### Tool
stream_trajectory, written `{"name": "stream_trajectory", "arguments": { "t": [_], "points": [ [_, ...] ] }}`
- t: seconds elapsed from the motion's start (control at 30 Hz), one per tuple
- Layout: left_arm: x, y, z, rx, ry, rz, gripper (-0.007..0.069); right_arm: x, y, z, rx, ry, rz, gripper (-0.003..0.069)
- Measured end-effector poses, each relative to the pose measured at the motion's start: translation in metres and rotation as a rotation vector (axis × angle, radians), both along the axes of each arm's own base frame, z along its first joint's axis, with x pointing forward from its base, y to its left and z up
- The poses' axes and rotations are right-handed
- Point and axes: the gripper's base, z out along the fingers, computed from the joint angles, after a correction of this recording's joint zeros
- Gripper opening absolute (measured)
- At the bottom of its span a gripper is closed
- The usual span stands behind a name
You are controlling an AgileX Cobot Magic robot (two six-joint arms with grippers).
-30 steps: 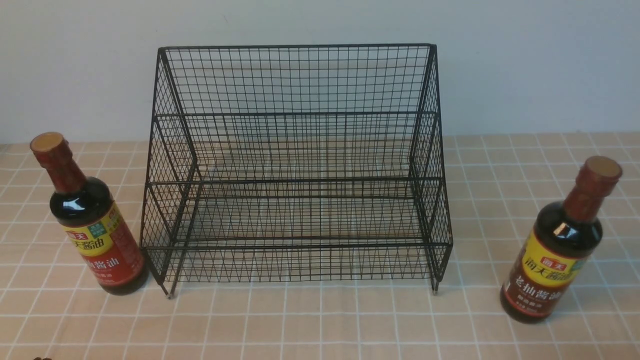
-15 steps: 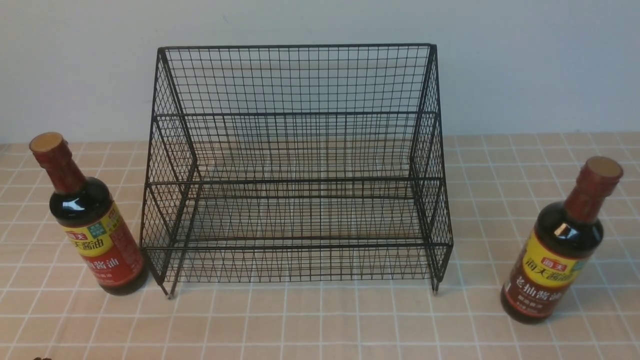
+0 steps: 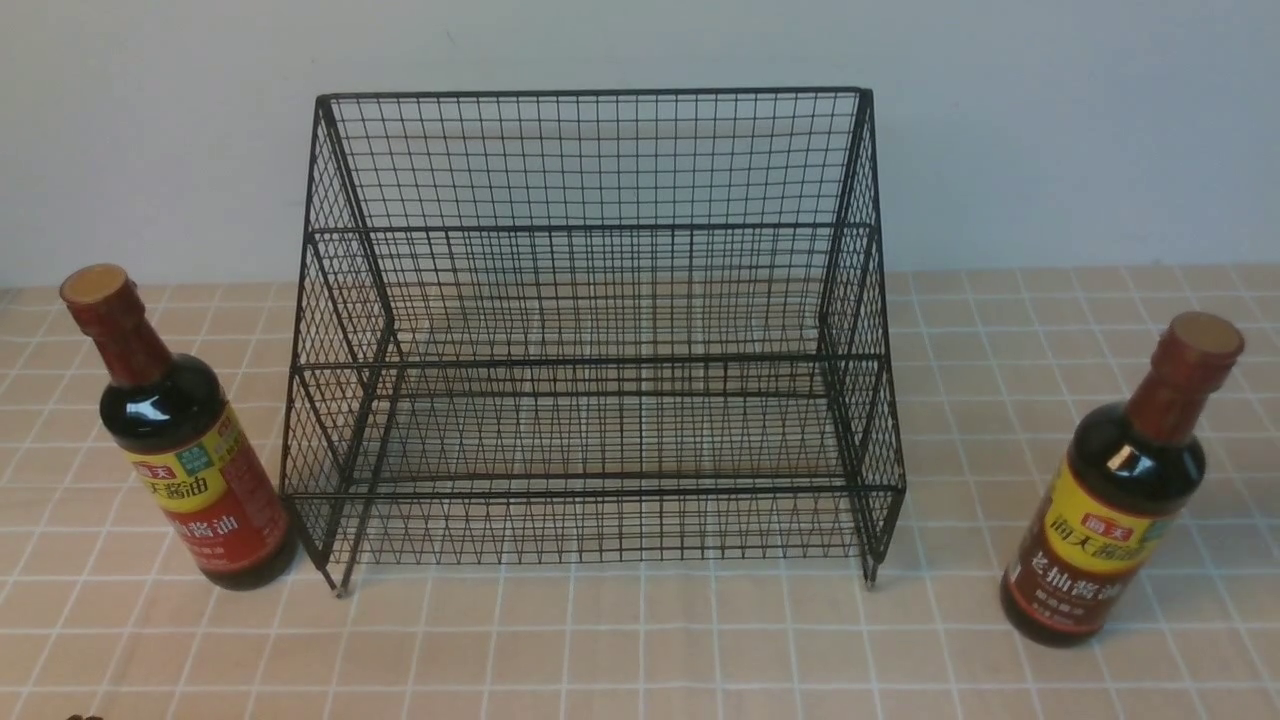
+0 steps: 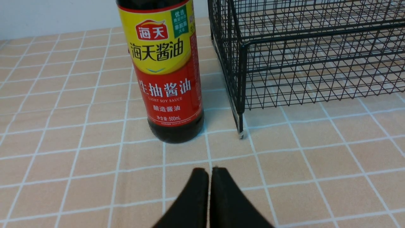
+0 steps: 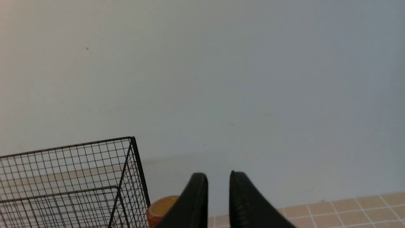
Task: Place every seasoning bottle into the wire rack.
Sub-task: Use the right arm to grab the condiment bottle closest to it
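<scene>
Soft, even light, faint shadows; white glints on the red-label bottle (image 3: 190, 470) and brown-label bottle (image 3: 1110, 500); left gripper's fingers (image 4: 193, 202) slightly blurred.

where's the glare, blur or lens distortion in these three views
Front view: small glare spots on the shoulders of the red-label bottle and brown-label bottle, both leaning outward, likely wide-angle distortion. Left wrist view: label print sharp, the left gripper a dark soft blur. Right wrist view: mostly wall, tinted warm to bluish; right gripper soft.

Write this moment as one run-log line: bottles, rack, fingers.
wire rack: empty | red-label bottle: upright, left of rack | brown-label bottle: upright, right of rack | left fingers: shut | right fingers: slightly apart
</scene>
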Motion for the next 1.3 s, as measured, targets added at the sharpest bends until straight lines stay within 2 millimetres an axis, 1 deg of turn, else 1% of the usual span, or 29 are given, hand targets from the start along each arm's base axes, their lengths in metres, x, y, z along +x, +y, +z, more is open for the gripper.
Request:
{"name": "stream_trajectory", "arguments": {
  "t": [0.07, 0.17, 0.2, 0.23, 0.27, 0.3, 0.37, 0.4, 0.47, 0.57, 0.67, 0.7, 0.9, 1.03, 1.2, 1.27, 1.3],
  "points": [
    [0.000, 0.000, 0.000, 0.000, 0.000, 0.000, -0.0007, 0.015, 0.001, 0.012, -0.020, 0.048, 0.001, 0.0178],
    [0.000, 0.000, 0.000, 0.000, 0.000, 0.000, -0.0007, 0.040, 0.002, 0.024, -0.040, 0.121, 0.003, 0.0272],
    [0.000, 0.000, 0.000, 0.000, 0.000, 0.000, -0.0007, 0.045, 0.002, 0.025, -0.043, 0.137, 0.004, 0.0297],
    [0.000, 0.000, 0.000, 0.000, 0.000, 0.000, -0.0007, 0.054, 0.003, 0.028, -0.047, 0.164, 0.005, 0.0328],
    [0.000, 0.000, 0.000, 0.000, 0.000, 0.000, -0.0007, 0.055, 0.003, 0.028, -0.047, 0.168, 0.005, 0.0340],
    [0.000, 0.000, 0.000, 0.000, 0.000, 0.000, -0.0007, 0.066, 0.005, 0.031, -0.050, 0.199, 0.014, 0.0388],
    [0.000, 0.000, 0.000, 0.000, 0.000, 0.000, -0.0007, 0.078, 0.011, 0.033, -0.059, 0.240, 0.049, 0.0447],
    [0.000, 0.000, 0.000, 0.000, 0.000, 0.000, -0.0007, 0.079, 0.011, 0.033, -0.061, 0.243, 0.053, 0.0451],
    [0.000, 0.000, 0.000, 0.000, 0.000, 0.000, -0.0007, 0.087, 0.021, 0.035, -0.099, 0.257, 0.105, 0.0498],
    [0.000, 0.000, 0.000, 0.000, 0.000, 0.000, -0.0007, 0.096, 0.030, 0.032, -0.135, 0.267, 0.145, 0.0545],
    [0.000, 0.000, 0.000, 0.000, 0.000, 0.000, -0.0007, 0.102, 0.032, 0.027, -0.141, 0.294, 0.150, 0.0558],
    [0.000, 0.000, 0.000, 0.000, 0.000, 0.000, -0.0007, 0.108, 0.033, 0.021, -0.152, 0.323, 0.151, 0.0564],
    [0.000, 0.000, 0.000, 0.000, 0.000, 0.000, -0.0007, 0.125, 0.036, 0.002, -0.174, 0.414, 0.157, 0.0567],
    [0.000, 0.000, 0.000, 0.000, 0.000, 0.000, -0.0007, 0.133, 0.037, -0.010, -0.182, 0.476, 0.161, 0.0567],
    [0.000, 0.000, 0.000, 0.000, 0.000, 0.000, -0.0007, 0.139, 0.038, -0.024, -0.191, 0.557, 0.165, 0.0567],
    [0.000, 0.000, 0.000, 0.000, 0.000, 0.000, -0.0007, 0.143, 0.039, -0.031, -0.196, 0.593, 0.167, 0.0554],
    [0.000, 0.000, 0.000, 0.000, 0.000, 0.000, -0.0007, 0.144, 0.039, -0.034, -0.198, 0.605, 0.168, 0.0533]
  ]
}}
